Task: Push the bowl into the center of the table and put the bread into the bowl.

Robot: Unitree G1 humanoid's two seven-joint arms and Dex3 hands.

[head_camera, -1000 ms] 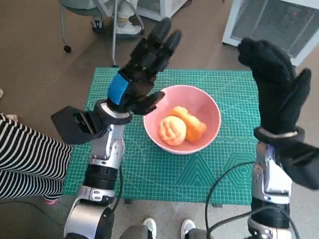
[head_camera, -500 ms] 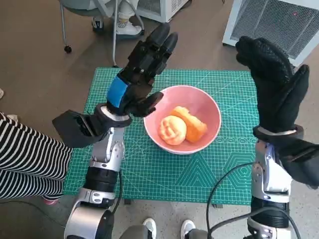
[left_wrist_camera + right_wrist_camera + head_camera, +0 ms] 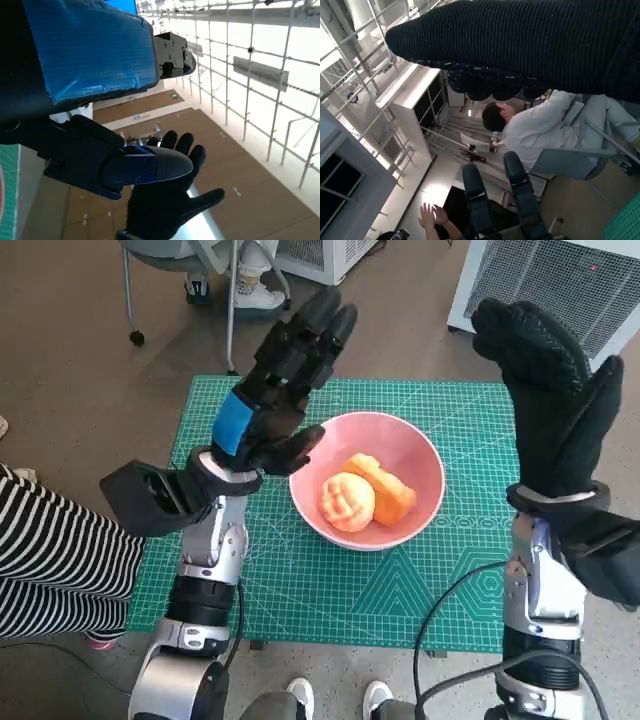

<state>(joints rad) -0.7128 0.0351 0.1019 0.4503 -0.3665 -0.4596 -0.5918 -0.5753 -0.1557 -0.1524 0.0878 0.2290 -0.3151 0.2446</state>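
Observation:
A pink bowl (image 3: 420, 462) stands near the middle of the green cutting mat (image 3: 300, 580). Two pieces of bread lie in it, a pale round bun (image 3: 346, 502) and an orange piece (image 3: 385, 490) beside it. My left hand (image 3: 285, 385) is raised above the bowl's left rim, fingers stretched out and holding nothing. My right hand (image 3: 552, 400) is lifted to the right of the bowl, fingers spread upward, empty. The left wrist view shows my left hand (image 3: 95, 100) up close and the gloved right hand (image 3: 167, 200) beyond it. In the right wrist view the glove (image 3: 530, 45) fills the top.
A person in striped clothing (image 3: 50, 560) sits close at the left of the table. A chair (image 3: 180, 260) and feet (image 3: 255, 290) are beyond the far edge, a white ribbed unit (image 3: 560, 280) at the far right. Another seated person (image 3: 530, 130) appears in the right wrist view.
Both hands have stayed raised, almost still; the right hand has edged slightly higher. The bowl and bread have not moved.

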